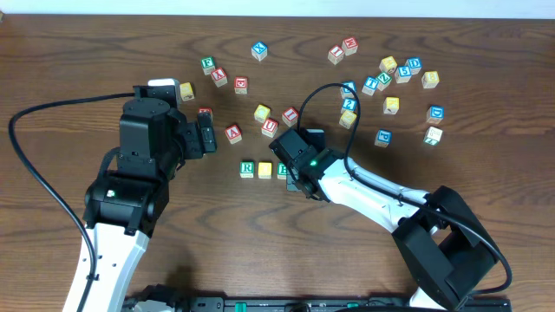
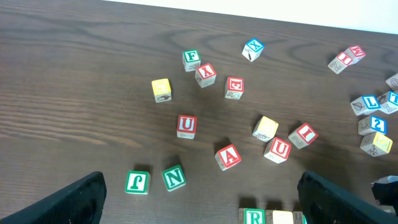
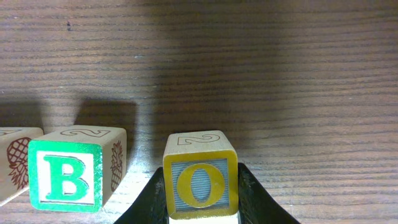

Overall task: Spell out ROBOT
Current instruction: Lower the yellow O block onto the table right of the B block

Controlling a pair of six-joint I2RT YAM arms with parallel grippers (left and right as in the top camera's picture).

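Note:
A row stands at the table's middle: a green R block (image 1: 247, 168), a yellow block (image 1: 264, 171) and a green B block (image 1: 283, 171). The B block (image 3: 69, 175) also shows in the right wrist view. My right gripper (image 3: 200, 199) is shut on a yellow O block (image 3: 200, 177), held just right of the B block; in the overhead view the gripper (image 1: 299, 178) hides that block. My left gripper (image 2: 199, 199) is open and empty, above and left of the row, whose R block (image 2: 253, 217) lies at the bottom edge of the left wrist view.
Loose letter blocks lie scattered across the far half: red U (image 2: 186, 125), red A (image 2: 228, 156), green N (image 2: 173, 177), green J (image 2: 137, 182), a yellow block (image 2: 161, 89), and a cluster of blue and yellow blocks at the far right (image 1: 403, 74).

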